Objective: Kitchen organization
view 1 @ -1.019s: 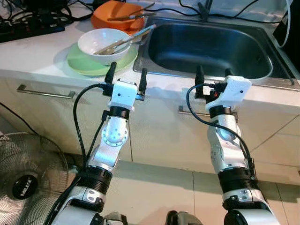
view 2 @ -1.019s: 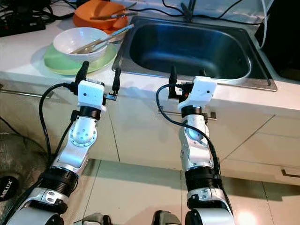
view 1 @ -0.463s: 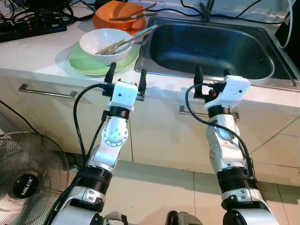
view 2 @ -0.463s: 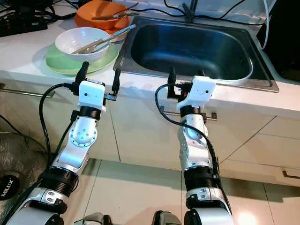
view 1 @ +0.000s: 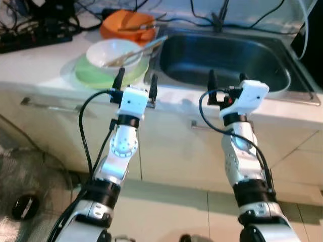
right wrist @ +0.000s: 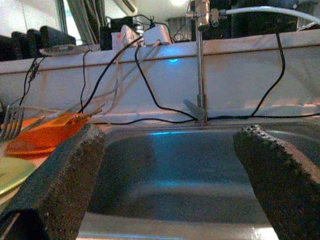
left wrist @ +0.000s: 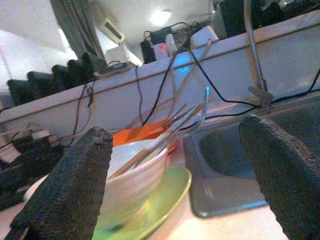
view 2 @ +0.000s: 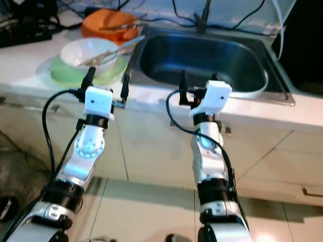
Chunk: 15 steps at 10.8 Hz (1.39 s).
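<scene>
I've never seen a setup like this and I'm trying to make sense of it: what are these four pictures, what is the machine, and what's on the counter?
This is a humanoid robot standing at a kitchen counter. The two wide pictures come from a stereo camera on its head, looking down at its own silver arms. The left gripper and the right gripper each have two long black fingers; both are open and hold nothing, raised near the counter's front edge.

The other two pictures come from cameras on the wrists, looking out between those fingers.

On the counter sits a white bowl with utensils in it, resting on a green plate. Behind them is an orange dish with more utensils. To the right is a steel sink with a faucet behind it. Black cables run along the back.
</scene>
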Available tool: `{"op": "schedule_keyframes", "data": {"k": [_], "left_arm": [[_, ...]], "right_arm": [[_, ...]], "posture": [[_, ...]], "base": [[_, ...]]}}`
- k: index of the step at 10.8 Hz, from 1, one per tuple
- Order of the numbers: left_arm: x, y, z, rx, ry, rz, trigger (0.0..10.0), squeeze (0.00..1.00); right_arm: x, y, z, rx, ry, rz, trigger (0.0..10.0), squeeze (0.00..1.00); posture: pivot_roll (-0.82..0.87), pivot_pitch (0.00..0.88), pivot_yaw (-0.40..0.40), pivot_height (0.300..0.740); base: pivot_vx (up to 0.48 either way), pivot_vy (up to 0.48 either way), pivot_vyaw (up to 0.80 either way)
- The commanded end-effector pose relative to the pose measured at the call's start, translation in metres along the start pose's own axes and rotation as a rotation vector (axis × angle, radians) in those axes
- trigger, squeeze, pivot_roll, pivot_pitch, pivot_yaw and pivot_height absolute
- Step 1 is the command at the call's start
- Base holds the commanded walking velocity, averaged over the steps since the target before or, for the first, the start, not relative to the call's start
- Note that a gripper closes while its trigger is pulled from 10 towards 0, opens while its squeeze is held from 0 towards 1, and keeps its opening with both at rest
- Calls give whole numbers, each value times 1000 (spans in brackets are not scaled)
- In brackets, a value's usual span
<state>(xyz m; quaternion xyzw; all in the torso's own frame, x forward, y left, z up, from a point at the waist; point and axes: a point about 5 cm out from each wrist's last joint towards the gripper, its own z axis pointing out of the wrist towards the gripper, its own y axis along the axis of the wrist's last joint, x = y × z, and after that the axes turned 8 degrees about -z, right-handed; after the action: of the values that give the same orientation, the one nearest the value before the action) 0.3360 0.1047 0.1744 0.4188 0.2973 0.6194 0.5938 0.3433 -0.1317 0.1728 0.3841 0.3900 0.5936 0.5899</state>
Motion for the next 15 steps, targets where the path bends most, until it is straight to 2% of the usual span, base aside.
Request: {"op": "schedule_keyframes", "data": {"k": [1,9,12,14,15], "left_arm": [[-1,3,3,-11,11,-2,10000,0],[-1,5,1,-15,6,-5,10000,0],[-4,5,0,-13,-11,-11,10000,0],[-5,5,-1,-10,-18,-13,10000,0],[-6,5,-2,-10,-25,-16,10000,0]], "right_arm": [[-2,2,1,-7,-7,6,10000,0],[0,0,-1,6,4,13,10000,0],[1,-1,-2,9,7,18,10000,0],[1,-1,-2,8,10,20,10000,0],[1,-1,-1,17,9,32,10000,0]], "posture": [[42,76,-29,740],[41,93,-32,740],[44,99,-35,740],[45,102,-37,740],[46,102,-37,740]], "base": [[307,0,-456],[316,0,0],[320,0,-652],[319,0,0],[322,0,-800]]}}
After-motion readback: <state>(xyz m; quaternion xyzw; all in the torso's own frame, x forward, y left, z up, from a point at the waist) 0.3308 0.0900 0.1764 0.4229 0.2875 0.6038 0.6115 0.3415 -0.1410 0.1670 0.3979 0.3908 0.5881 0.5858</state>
